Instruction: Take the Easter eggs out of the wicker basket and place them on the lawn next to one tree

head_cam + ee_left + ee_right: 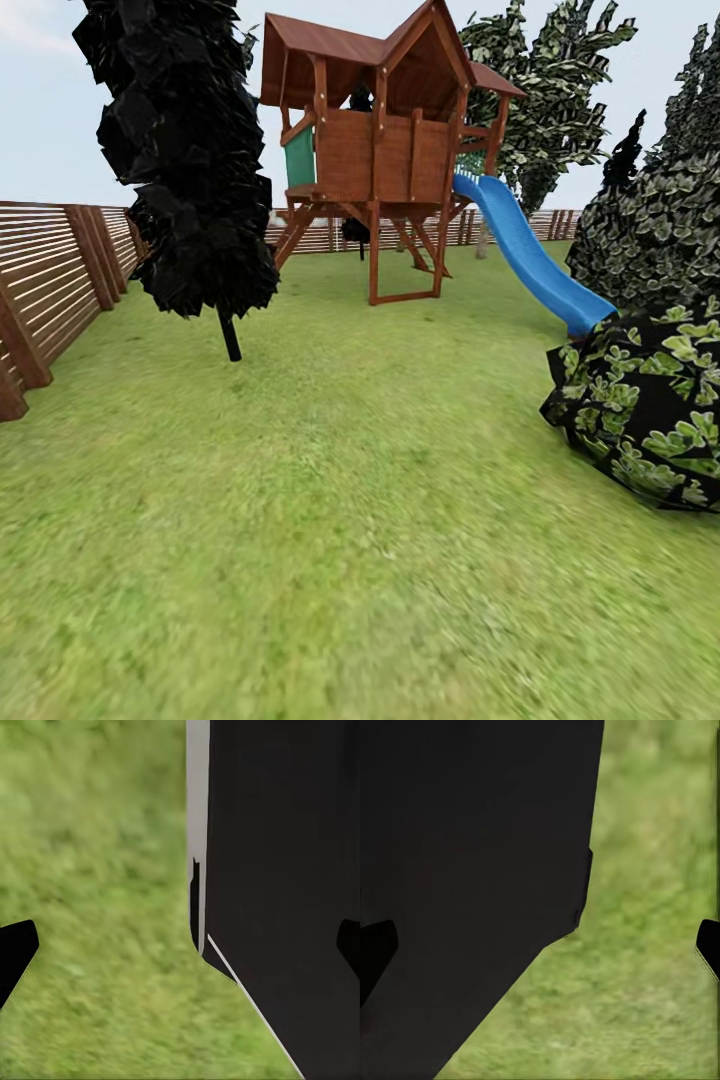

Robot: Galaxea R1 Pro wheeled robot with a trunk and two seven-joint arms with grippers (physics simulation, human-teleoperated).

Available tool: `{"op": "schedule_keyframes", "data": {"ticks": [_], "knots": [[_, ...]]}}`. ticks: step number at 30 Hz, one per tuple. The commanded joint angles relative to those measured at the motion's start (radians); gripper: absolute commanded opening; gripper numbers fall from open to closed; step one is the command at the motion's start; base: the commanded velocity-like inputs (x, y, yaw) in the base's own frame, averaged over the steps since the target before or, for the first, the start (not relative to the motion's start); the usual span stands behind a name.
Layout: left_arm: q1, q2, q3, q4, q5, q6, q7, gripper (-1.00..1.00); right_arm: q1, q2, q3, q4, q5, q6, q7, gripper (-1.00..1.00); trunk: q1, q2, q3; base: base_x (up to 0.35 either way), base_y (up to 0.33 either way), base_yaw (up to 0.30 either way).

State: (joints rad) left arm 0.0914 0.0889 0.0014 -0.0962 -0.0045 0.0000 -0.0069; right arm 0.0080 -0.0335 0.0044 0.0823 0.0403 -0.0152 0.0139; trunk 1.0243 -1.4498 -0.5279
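On the far left of the head view, a brown wooden fence [50, 290] runs along the edge of the lawn [330, 520]. Next to it stands a thin, almost black cypress [185, 150] on a short dark stem. In the middle, farther back, is a wooden playhouse [385, 140] on legs, with a blue slide [530, 260] coming down to the grass. Behind the slide is a tree [550, 100] with big green leaves. On the right, a round dark bush [645, 400] with pale green leaves sits on the grass.

In the left wrist view, the left pincer [180, 952] is wide open, with nothing between its two dark tips. Grass is under it, and a black part of the robot [285, 885] is beside it.

In the right wrist view, the right pincer [540, 952] is wide open too and holds nothing.
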Motion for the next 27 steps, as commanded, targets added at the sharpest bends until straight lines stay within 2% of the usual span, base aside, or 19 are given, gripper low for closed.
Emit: {"op": "schedule_keyframes", "data": {"ticks": [1,27], "knots": [[0.001,0.0,0.0,-0.002,0.0,0.0,-0.001,1.0,0.0,0.0,0.0,0.001,0.004,-0.002,0.001,1.0,0.001,0.0,0.0,0.334,0.0,0.0],[0.001,0.0,0.0,-0.002,0.0,-0.002,-0.001,1.0,0.0,0.0,0.0,0.0,0.004,-0.002,0.001,1.0,0.001,0.0,0.0,0.334,0.0,0.0]]}}
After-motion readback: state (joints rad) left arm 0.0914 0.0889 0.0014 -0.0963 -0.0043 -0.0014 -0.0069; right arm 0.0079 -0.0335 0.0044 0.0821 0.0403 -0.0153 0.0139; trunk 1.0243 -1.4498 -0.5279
